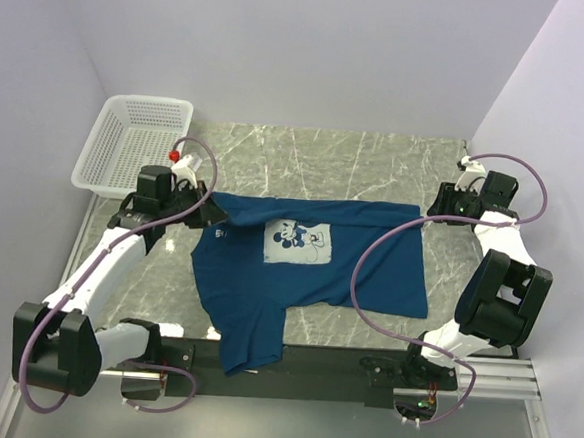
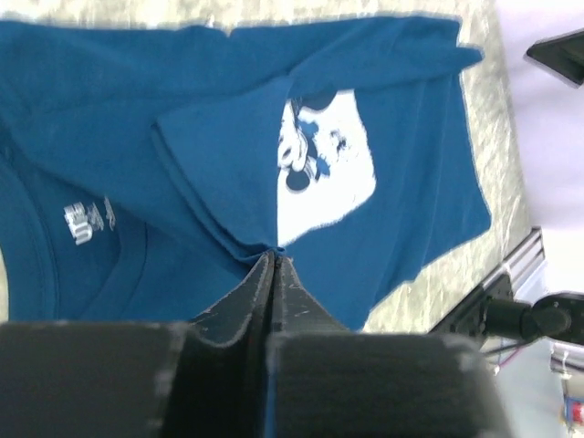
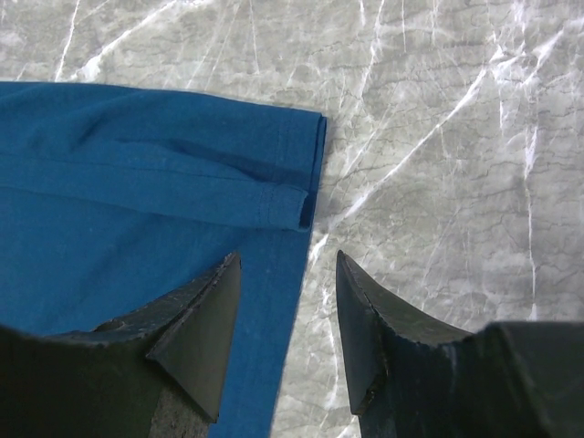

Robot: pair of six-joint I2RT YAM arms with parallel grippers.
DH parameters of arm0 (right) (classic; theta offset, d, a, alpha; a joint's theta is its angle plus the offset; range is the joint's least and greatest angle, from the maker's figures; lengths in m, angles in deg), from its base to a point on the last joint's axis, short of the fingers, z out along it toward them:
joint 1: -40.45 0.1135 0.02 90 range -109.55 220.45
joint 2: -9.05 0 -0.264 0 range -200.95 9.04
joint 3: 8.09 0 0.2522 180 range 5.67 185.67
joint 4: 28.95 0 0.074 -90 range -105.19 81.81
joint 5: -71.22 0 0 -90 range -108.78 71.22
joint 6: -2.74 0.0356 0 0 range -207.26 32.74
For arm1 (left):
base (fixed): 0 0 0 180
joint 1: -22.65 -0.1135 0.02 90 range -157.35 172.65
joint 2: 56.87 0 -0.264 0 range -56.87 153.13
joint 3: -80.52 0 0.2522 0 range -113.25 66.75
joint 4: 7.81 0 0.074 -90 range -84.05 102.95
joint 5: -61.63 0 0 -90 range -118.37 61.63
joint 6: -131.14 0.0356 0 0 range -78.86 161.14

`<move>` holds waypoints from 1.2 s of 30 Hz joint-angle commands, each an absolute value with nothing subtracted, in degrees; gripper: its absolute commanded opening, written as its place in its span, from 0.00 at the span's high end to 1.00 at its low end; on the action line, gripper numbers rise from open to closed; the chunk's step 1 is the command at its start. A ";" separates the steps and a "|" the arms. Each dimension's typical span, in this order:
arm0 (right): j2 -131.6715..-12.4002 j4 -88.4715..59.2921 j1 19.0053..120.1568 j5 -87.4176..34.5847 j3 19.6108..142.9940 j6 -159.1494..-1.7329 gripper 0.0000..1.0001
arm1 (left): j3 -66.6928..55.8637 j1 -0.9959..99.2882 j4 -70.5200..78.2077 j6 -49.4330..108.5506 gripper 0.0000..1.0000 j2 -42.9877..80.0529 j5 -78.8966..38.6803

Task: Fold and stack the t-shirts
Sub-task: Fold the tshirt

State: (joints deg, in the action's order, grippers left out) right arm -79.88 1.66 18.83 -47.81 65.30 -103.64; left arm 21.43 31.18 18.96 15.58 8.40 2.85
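**t-shirt (image 1: 308, 270) pinched at a fold by the left gripper (image 2: 274, 260); right gripper (image 3: 283, 260) open over its corner**

The two fingers of the left gripper are pressed together with no gap at the tips. A raised fold of the dark blue cloth runs straight into them, and a thin blue strip shows between the fingers lower down, so the grip is on the t-shirt. This fold rises from the chest area and reaches the near edge of the pale print (image 2: 328, 164). The white neck label (image 2: 87, 222) lies to the left of the fold, inside the collar.

The jaws of the right gripper stand about half apart and nothing is between them. One finger hangs over the blue cloth and the other over the bare marble. The corner of the hem lies just beyond the tips, with a small doubled edge there. Whether the fingers touch the cloth I cannot tell.

In the top view the t-shirt lies spread on the marble table (image 1: 377, 155), print side up. Its collar is toward the left arm and its hem toward the right arm. One sleeve reaches down to the black rail (image 1: 322, 361) at the near edge and lies across it. A white mesh basket (image 1: 137, 138) stands at the far left corner of the table, apart from the t-shirt.
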 commanded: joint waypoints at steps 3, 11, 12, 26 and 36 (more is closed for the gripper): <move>-77.70 1.43 18.92 -48.83 65.96 -103.69 0.47 | 20.96 30.91 31.33 15.13 0.67 4.92 0.73; -78.76 1.60 19.01 -49.89 66.75 -103.08 0.47 | 22.82 30.91 30.66 9.94 0.26 -2.93 -5.96; -78.84 1.86 19.01 -50.24 67.01 -102.99 0.47 | 22.03 30.91 28.90 10.02 0.26 -0.65 -5.87; -76.47 4.33 19.01 -52.52 65.17 -104.31 0.46 | -2.32 37.15 29.67 17.32 0.35 43.40 -10.96; -75.95 4.33 19.01 -53.40 65.17 -103.78 0.46 | -6.81 39.61 33.63 18.73 0.41 51.22 -12.73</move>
State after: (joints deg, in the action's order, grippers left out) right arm -78.44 4.21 18.83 -52.23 65.24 -103.62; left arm -4.14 38.63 32.01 17.00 49.97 -11.83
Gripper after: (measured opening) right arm 0.537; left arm 0.591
